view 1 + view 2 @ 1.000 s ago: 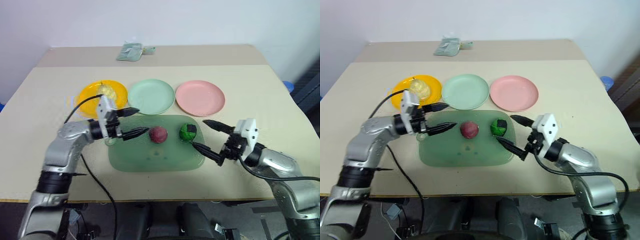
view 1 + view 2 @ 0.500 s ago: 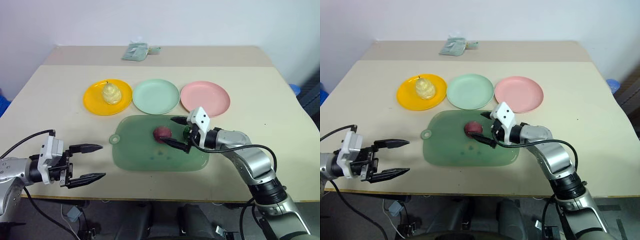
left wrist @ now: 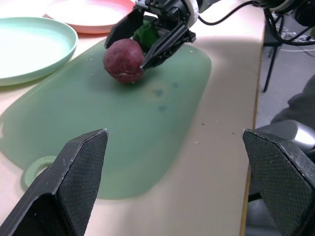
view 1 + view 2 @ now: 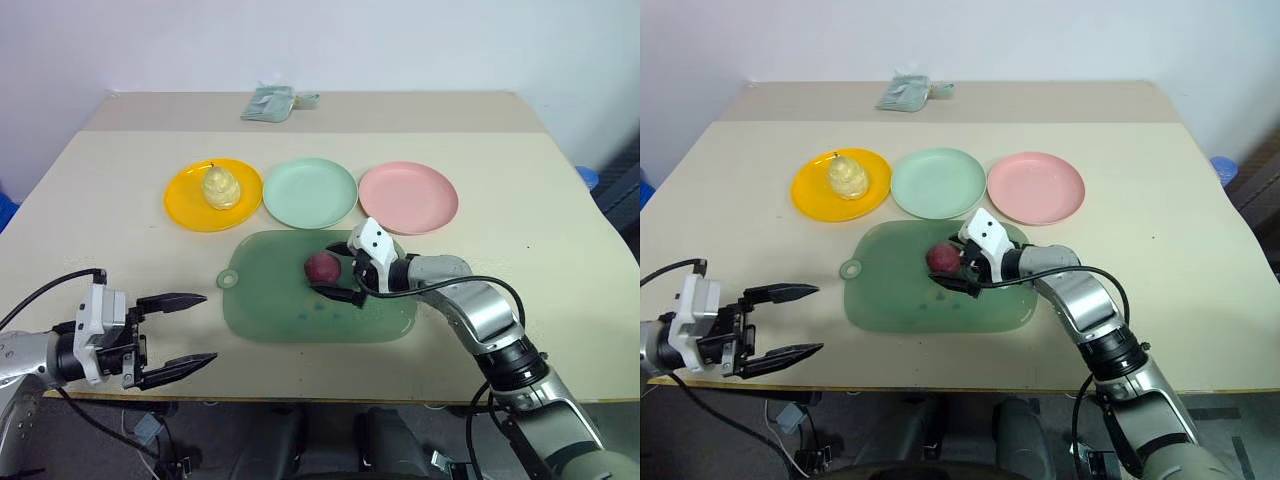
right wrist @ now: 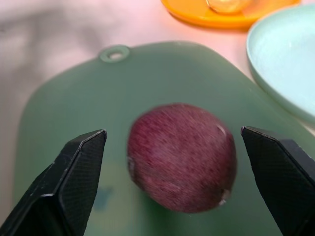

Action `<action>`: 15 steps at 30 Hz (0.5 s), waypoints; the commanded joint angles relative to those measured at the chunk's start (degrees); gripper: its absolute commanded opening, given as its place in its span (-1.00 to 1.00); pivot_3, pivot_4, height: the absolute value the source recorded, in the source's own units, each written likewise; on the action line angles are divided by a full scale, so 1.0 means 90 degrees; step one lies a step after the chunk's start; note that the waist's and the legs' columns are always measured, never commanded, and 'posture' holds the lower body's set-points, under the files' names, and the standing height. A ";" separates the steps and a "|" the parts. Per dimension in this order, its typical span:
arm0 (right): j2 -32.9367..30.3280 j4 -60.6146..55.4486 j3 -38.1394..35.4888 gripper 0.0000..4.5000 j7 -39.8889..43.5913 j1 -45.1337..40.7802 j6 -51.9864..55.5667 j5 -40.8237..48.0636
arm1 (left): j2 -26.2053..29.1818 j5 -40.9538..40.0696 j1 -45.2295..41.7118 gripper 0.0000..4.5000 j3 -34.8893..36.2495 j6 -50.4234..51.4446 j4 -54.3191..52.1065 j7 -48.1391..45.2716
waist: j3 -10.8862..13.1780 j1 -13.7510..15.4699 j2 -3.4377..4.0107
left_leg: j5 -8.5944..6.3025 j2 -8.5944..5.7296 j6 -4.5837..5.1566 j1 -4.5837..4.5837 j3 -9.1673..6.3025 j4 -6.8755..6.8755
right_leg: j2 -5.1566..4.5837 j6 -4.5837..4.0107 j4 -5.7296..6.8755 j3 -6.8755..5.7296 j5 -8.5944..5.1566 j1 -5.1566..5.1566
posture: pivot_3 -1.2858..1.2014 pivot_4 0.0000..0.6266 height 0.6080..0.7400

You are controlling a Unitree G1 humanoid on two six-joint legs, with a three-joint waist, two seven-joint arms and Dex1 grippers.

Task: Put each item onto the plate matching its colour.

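Note:
The pale yellow pear [image 4: 220, 187] stands on the orange-yellow plate [image 4: 190, 205]. The mint green plate [image 4: 309, 192] and the pink plate [image 4: 407, 197] hold nothing. On the translucent green tray [image 4: 290, 312] lies the dark red ball [image 4: 321, 267]. My right gripper [image 4: 336, 272] is open, one finger [image 5: 74, 182] on each side of the ball with gaps showing. Between that gripper's fingers, behind the red ball, a sliver of the green ball [image 3: 146, 33] peeks out. My left gripper [image 4: 208, 327] is open and holds nothing, low at the table's near left edge, well clear of the tray.
A small folded pale green packet [image 4: 272, 103] lies at the table's far edge. The tray's handle loop [image 4: 229, 279] points towards my left side. The three plates sit in a row just beyond the tray.
My left gripper has pulled back from over the tray to the near left table edge. My right gripper has swung left across the tray and now straddles the red ball.

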 commanded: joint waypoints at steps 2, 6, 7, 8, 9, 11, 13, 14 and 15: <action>0.0178 0.0048 0.0083 0.88 0.0015 -0.0223 -0.0103 -0.0172 | -0.0030 -0.0113 0.0095 1.00 0.0175 0.0035 -0.0332 0.0212 | 0.0000 -0.0009 -0.0001 | 0.0000 0.0000 -0.0001 0.0000 0.0000 0.0000 | 0.0000 0.0000 0.0000 0.0000 0.0000 0.0000 | 0.03 -0.52 1.00; 0.0210 -0.0090 0.0025 0.22 0.0046 -0.0216 -0.0086 -0.0201 | -0.0048 -0.0123 0.0139 1.00 0.0163 0.0070 -0.0422 0.0335 | 0.0000 -0.0017 0.0000 | 0.0001 0.0000 -0.0001 0.0000 0.0000 -0.0004 | 0.0000 0.0000 0.0000 0.0001 0.0000 -0.0002 | 0.03 -0.52 1.00; 0.0212 -0.0135 0.0005 0.22 0.0046 -0.0211 -0.0084 -0.0201 | -0.0051 -0.0126 0.0143 1.00 0.0164 0.0080 -0.0433 0.0352 | 0.0000 -0.0016 0.0000 | 0.0001 0.0000 -0.0001 0.0000 0.0000 -0.0004 | 0.0000 0.0000 0.0000 0.0001 0.0000 -0.0002 | 0.03 -0.52 1.00; 0.0214 -0.0152 -0.0012 0.22 0.0052 -0.0210 -0.0087 -0.0206 | -0.0052 -0.0126 0.0141 1.00 0.0158 0.0089 -0.0442 0.0368 | 0.0000 -0.0014 0.0000 | 0.0001 0.0000 -0.0001 0.0000 0.0000 -0.0004 | 0.0000 0.0000 0.0000 0.0001 0.0000 -0.0002 | 0.03 -0.52 1.00; 0.0194 -0.0249 -0.0070 0.22 0.0062 -0.0208 -0.0037 -0.0166 | -0.0059 -0.0125 0.0141 1.00 0.0150 0.0096 -0.0454 0.0390 | 0.0000 -0.0013 0.0000 | 0.0001 0.0000 -0.0001 0.0000 0.0001 -0.0004 | 0.0000 0.0000 0.0000 0.0001 0.0000 -0.0001 | 0.03 -0.52 1.00; 0.0188 -0.0643 -0.0406 0.22 0.0069 -0.0244 0.0257 0.0183 | -0.0098 -0.0136 0.0109 1.00 0.0112 0.0133 -0.0484 0.0489 | 0.0003 -0.0013 0.0005 | 0.0001 0.0000 -0.0001 0.0000 0.0001 -0.0004 | 0.0000 0.0000 0.0000 0.0001 0.0000 -0.0002 | 0.03 -0.52 1.00; 0.0248 -0.1022 -0.0838 0.22 0.0025 -0.0344 0.0656 0.0666 | -0.0152 -0.0179 0.0052 1.00 0.0066 0.0206 -0.0516 0.0627 | 0.0006 -0.0010 0.0010 | 0.0001 0.0000 -0.0001 -0.0001 0.0001 -0.0004 | 0.0000 0.0000 0.0000 0.0002 0.0000 -0.0002 | 0.03 -0.52 1.00; 0.0311 -0.1170 -0.1156 0.22 -0.0048 -0.0485 0.0919 0.0997 | -0.0191 -0.0202 -0.0001 1.00 0.0029 0.0260 -0.0529 0.0725 | 0.0006 -0.0008 0.0010 | 0.0000 0.0000 -0.0001 -0.0001 0.0000 -0.0004 | 0.0000 0.0000 0.0000 0.0002 0.0000 -0.0002 | 0.03 -0.52 1.00; 0.0354 -0.1240 -0.1425 0.22 -0.0141 -0.0639 0.1127 0.1239 | -0.0221 -0.0210 -0.0046 1.00 -0.0010 0.0298 -0.0545 0.0804 | 0.0007 -0.0005 0.0012 | 0.0000 0.0000 -0.0001 -0.0001 0.0000 -0.0004 | 0.0000 0.0000 0.0000 0.0002 0.0000 -0.0001 | 0.03 -0.52 1.00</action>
